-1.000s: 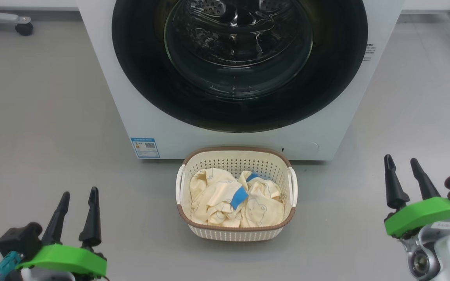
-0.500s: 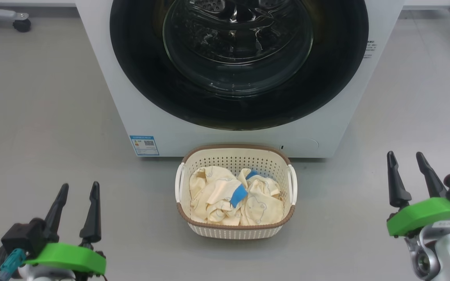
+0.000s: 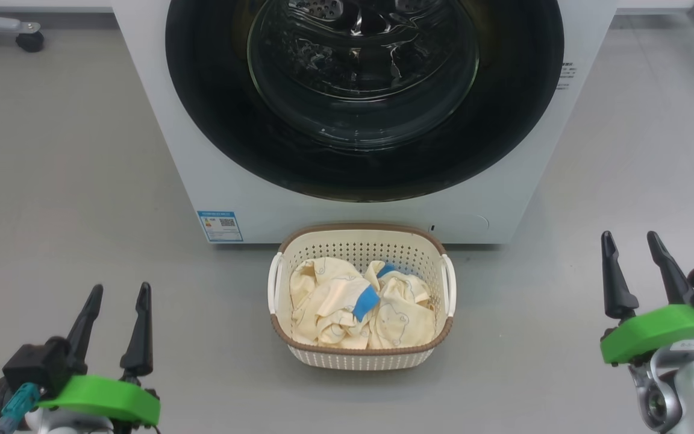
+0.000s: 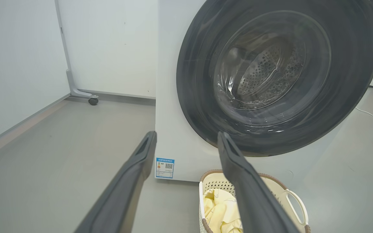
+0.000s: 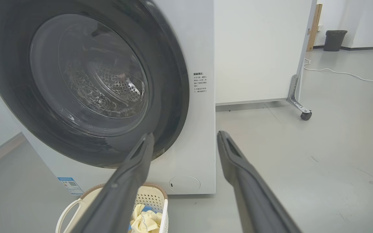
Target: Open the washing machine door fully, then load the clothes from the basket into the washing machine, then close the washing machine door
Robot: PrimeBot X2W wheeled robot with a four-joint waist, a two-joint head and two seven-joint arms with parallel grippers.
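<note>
The washing machine door (image 3: 362, 78) is shut flush against the washing machine (image 3: 160, 150) at the far side, so opening it looks like the step in hand. The basket (image 3: 360, 359) sits on the floor just in front of the machine, below the door, with the clothes (image 3: 347, 301) heaped inside, probably parked there for a short lift into the drum. The left gripper (image 3: 120, 288) at near left and the right gripper (image 3: 629, 235) at near right flank the basket well apart, fingers spread and empty, likely poised to reach.
</note>
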